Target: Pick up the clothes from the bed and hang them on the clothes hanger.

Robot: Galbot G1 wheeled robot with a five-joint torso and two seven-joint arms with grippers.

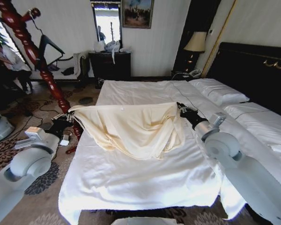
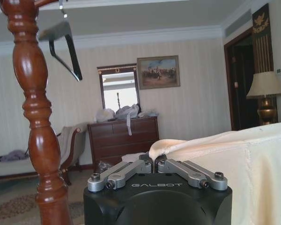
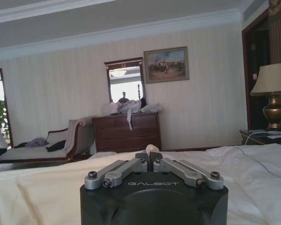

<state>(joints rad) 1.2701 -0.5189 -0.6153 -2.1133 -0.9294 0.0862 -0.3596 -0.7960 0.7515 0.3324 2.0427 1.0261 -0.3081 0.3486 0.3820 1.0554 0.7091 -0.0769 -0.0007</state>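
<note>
The clothes (image 1: 131, 126) hang stretched crosswise over the bed (image 1: 131, 183), long axis running side to side. The left pincer (image 1: 64, 117) is clenched on one top corner off the bed's edge, the right pincer (image 1: 181, 108) on the other. The clothes hanger (image 1: 49, 44) hangs on the wooden stand (image 1: 35, 51).

striped pale walls, dark dresser (image 1: 110, 64), mirror (image 1: 107, 21), perhaps a lit lamp (image 1: 195, 43).
</note>
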